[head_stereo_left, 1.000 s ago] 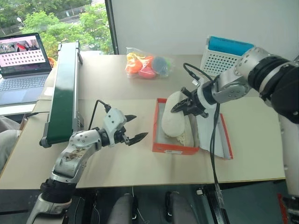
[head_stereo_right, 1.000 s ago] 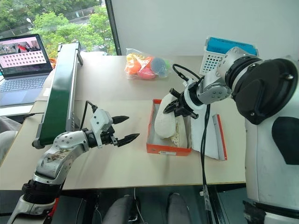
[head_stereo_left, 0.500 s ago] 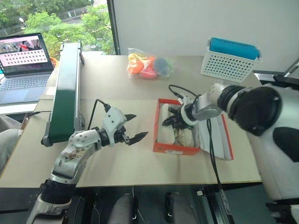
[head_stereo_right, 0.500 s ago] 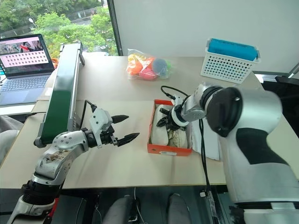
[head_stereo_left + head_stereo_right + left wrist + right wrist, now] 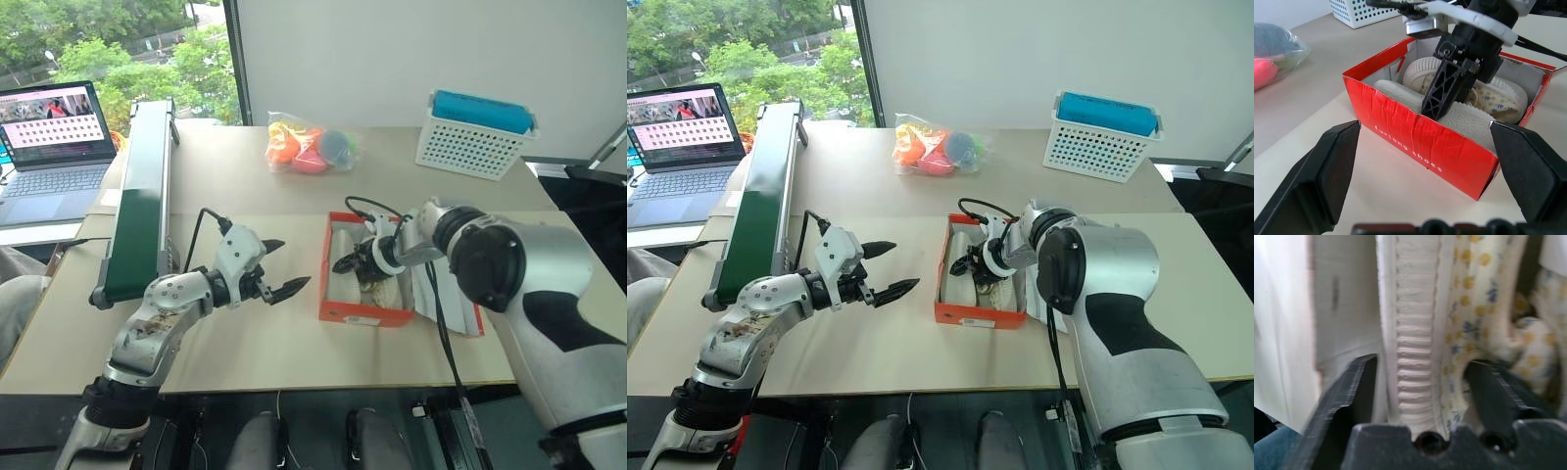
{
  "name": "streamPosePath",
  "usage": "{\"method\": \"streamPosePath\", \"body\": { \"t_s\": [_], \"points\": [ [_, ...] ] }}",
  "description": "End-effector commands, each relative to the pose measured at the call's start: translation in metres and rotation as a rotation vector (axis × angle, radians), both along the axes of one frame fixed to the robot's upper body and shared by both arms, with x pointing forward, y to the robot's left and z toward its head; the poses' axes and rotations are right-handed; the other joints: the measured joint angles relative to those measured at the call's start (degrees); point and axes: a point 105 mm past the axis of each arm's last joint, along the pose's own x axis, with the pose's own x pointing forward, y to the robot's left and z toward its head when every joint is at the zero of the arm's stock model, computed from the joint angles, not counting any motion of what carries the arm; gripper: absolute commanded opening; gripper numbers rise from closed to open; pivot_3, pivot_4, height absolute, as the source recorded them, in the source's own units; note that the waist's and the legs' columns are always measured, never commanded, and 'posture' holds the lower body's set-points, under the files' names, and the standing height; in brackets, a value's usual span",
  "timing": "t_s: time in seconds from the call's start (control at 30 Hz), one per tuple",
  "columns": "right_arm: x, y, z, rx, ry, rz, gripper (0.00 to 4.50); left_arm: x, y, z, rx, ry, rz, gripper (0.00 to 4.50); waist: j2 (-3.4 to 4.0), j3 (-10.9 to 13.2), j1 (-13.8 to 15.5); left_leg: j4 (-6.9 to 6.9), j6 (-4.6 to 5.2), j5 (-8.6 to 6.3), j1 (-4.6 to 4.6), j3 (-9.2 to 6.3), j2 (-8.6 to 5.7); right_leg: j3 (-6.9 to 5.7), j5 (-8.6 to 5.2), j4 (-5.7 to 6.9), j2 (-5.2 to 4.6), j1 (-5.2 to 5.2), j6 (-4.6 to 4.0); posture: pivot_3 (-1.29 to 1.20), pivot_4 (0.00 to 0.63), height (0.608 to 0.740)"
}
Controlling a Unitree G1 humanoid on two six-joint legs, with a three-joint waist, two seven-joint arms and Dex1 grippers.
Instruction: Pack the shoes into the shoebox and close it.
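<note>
Your right gripper (image 5: 361, 266) reached down into the open red shoebox (image 5: 364, 311), its fingers spread to either side of a cream shoe (image 5: 1459, 117) standing on edge, sole ribs between them; whether the pads still pressed it you could not tell. A second shoe (image 5: 1498, 98) with a small floral lining lay just beside it, against the far wall of the box. Your left gripper (image 5: 279, 266) hovered over the table (image 5: 245, 362) well to the box's left, fingers apart and empty, pointing toward the box's red side.
</note>
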Motion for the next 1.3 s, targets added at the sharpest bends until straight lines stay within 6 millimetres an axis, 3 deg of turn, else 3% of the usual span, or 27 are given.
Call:
{"method": "streamPosePath", "body": {
  "t_s": [0.03,0.2,0.37,0.47,0.53,0.73,0.93,1.0,1.13,1.23,1.3],
  "points": [
    [0.011,-0.014,0.059,0.041,-0.158,-0.032,3.61,0.000,-0.004,0.015,-0.010,-0.060,-0.019,4.50,0.07,0.1,0.1,0.00,-0.01,0.00,-0.03,0.01,0.01,-0.01,0.00,-0.04,0.00,0.00,0.00,0.00,0.150,0.708],
    [-0.005,-0.017,0.091,0.114,-0.131,0.064,3.61,0.003,-0.008,0.014,-0.012,-0.060,-0.044,4.50,0.10,0.1,-0.1,-0.03,0.48,-0.30,-0.08,0.04,0.02,-0.01,-0.02,-0.14,0.00,-0.05,0.03,0.00,0.150,0.708],
    [-0.008,-0.039,0.087,0.120,-0.141,0.111,3.61,0.008,-0.012,0.014,-0.013,-0.067,-0.068,4.50,0.11,0.1,-0.1,-0.01,0.46,-0.28,-0.07,0.05,0.01,0.00,0.00,-0.06,-0.01,-0.03,0.01,0.00,0.150,0.708],
    [-0.008,-0.061,0.073,0.082,-0.158,0.123,2.93,0.009,-0.015,0.013,-0.015,-0.069,-0.081,4.50,0.11,0.1,0.0,-0.01,0.46,-0.28,-0.06,0.04,0.00,-0.01,-0.01,-0.07,-0.01,-0.02,0.02,0.00,0.150,0.708],
    [-0.010,-0.076,0.062,0.046,-0.176,0.183,2.11,0.009,-0.018,0.012,-0.017,-0.066,-0.094,4.50,0.11,0.1,0.0,-0.01,0.46,-0.28,-0.10,0.06,0.00,0.00,-0.01,-0.08,-0.02,-0.04,0.03,0.00,0.150,0.708],
    [-0.044,-0.104,0.052,0.153,-0.223,0.650,0.11,0.009,-0.023,0.008,-0.018,-0.052,-0.132,4.50,0.27,0.2,-0.2,0.00,0.34,-0.21,-0.27,0.21,-0.03,0.13,-0.02,0.00,-0.03,-0.32,0.06,0.00,0.150,0.708],
    [-0.064,-0.135,0.039,0.139,-0.402,0.863,0.04,0.010,-0.028,0.007,-0.014,-0.051,-0.161,4.50,0.32,0.2,-0.4,0.00,0.02,-0.02,-0.34,0.32,-0.03,0.27,-0.03,0.02,-0.03,-0.47,0.08,0.00,0.150,0.708],
    [-0.072,-0.143,0.022,0.135,-0.425,0.905,0.04,0.010,-0.029,0.007,-0.015,-0.049,-0.169,4.50,0.31,0.2,-0.5,-0.03,0.00,-0.01,-0.30,0.34,-0.01,0.31,-0.04,0.01,-0.03,-0.48,0.08,0.00,0.150,0.708],
    [-0.114,-0.154,-0.049,0.171,-0.336,1.013,0.04,0.011,-0.033,0.007,-0.019,-0.047,-0.186,4.50,0.24,0.2,-0.6,-0.06,-0.08,0.03,-0.23,0.35,0.01,0.31,-0.05,-0.02,-0.02,-0.39,0.09,0.00,0.150,0.708],
    [-0.146,-0.153,-0.111,0.142,-0.258,0.986,0.04,0.012,-0.036,0.008,-0.022,-0.047,-0.195,4.50,0.13,0.3,-0.5,-0.04,-0.08,0.03,-0.14,0.38,-0.01,0.34,-0.06,-0.07,-0.07,-0.27,0.11,0.00,0.150,0.708],
    [-0.164,-0.152,-0.138,0.117,-0.260,0.975,0.04,0.012,-0.036,0.008,-0.022,-0.046,-0.198,4.50,-0.24,0.1,-0.8,-0.03,-0.04,0.01,0.15,0.38,0.00,0.33,-0.07,-0.19,-0.08,0.10,0.14,0.00,0.150,0.708]
  ]
}}
